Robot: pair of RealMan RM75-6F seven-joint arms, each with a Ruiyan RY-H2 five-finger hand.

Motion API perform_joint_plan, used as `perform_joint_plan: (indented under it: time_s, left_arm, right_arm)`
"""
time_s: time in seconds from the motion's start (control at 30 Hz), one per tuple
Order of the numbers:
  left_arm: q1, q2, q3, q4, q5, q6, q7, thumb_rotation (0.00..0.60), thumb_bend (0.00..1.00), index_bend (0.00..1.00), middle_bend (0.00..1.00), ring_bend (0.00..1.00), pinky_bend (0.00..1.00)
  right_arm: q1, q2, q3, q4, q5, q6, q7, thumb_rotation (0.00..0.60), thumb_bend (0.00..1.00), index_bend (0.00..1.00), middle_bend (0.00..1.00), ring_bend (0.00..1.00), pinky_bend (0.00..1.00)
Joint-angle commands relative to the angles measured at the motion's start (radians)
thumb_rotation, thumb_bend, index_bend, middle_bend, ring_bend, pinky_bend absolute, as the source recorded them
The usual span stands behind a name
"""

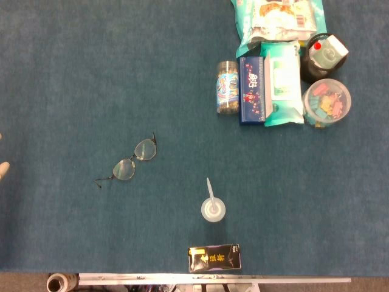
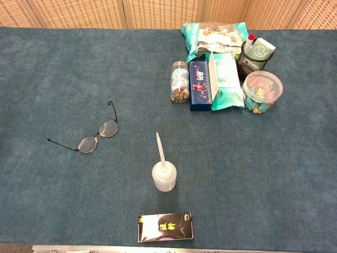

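Head view shows only pale fingertips of the left robot hand at the left edge, so I cannot tell how its fingers lie; the right robot hand is not visible. Nearest to it, the glasses lie open on the blue bench, well apart from the fingertips. Near the front edge, a squeeze bottle stands upright just behind a black box.
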Motion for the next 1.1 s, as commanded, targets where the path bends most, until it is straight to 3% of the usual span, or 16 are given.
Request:
perform_joint_plan:
  time_s: [0.03,0.87,1.1]
  left_arm:
    - [-0.007,-0.003,0.0,0.003,-0.006,-0.015,0.002,0.6,0.02,0.45,0.39,0.44,0.63]
    - [-0.023,-0.002,0.03,-0.019,0.036,-0.045,0.002,0.6,0.02,0.44,0.39,0.44,0.63]
    - [-0.034,0.01,0.068,-0.044,0.079,-0.079,0.023,0.6,0.02,0.34,0.35,0.38,0.63]
  right_arm:
    - [0.0,0.0,0.001,0.003,0.011,-0.006,0.002,0.6,0.52,0.56,0.45,0.32,0.3]
    - [-0.041,0.015,-0.004,0.008,-0.052,0.108,0.079,0.6,0.52,0.56,0.45,0.32,0.3]
    - [-0.046,0.014,0.009,0.022,-0.046,0.128,0.106,0.6,0.52,0.56,0.45,0.32,0.3]
